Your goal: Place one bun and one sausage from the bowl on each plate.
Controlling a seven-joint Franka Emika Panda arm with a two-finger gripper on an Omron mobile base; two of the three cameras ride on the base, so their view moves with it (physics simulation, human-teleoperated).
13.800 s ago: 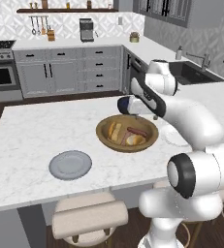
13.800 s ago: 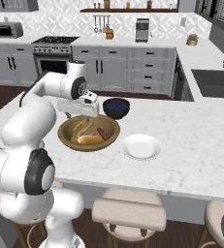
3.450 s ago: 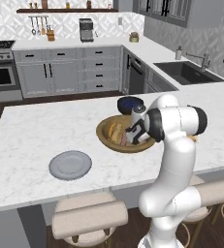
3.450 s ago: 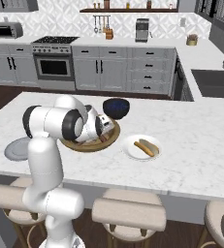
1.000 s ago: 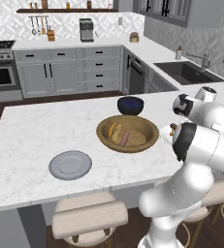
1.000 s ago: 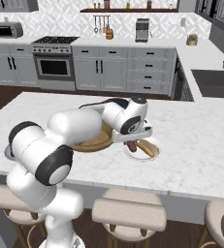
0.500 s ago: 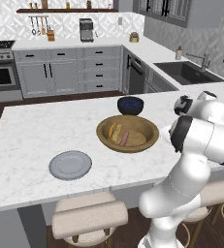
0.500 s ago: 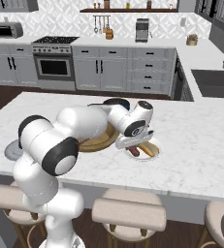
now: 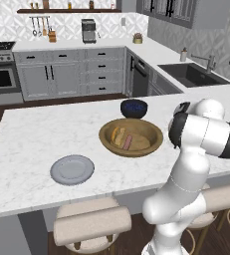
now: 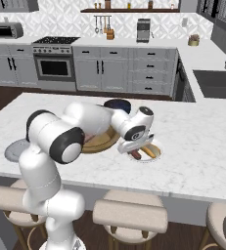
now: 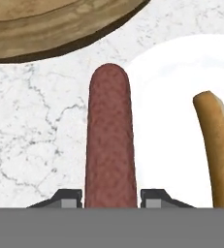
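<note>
The end effector (image 11: 111, 197) was closed on a sausage (image 11: 109, 145), its two dark fingertips (image 11: 154, 198) pressed to either side of the meat; it hung low over the near rim of the white plate (image 11: 181, 121), with the sausage lying half across that rim and half over the marble table (image 11: 31, 121); a bun (image 11: 219, 145) already lay on the white plate, just beside the sausage but apart from it. Half a second before, the end effector had stood a little farther right, farther from the bowl (image 10: 102, 139); it had since moved left toward the bowl, so the move looked like a sideways shift before release. The bowl sat just beside the white plate, toward the robot's left, and a bun and a sausage remained in it (image 9: 128, 142); the grey plate (image 9: 72, 169) lay well apart from the white plate, beyond the bowl, and was bare. Judged from this, the first plate was nearly finished once the sausage was let go squarely on it; the grey plate had yet to be served.
</note>
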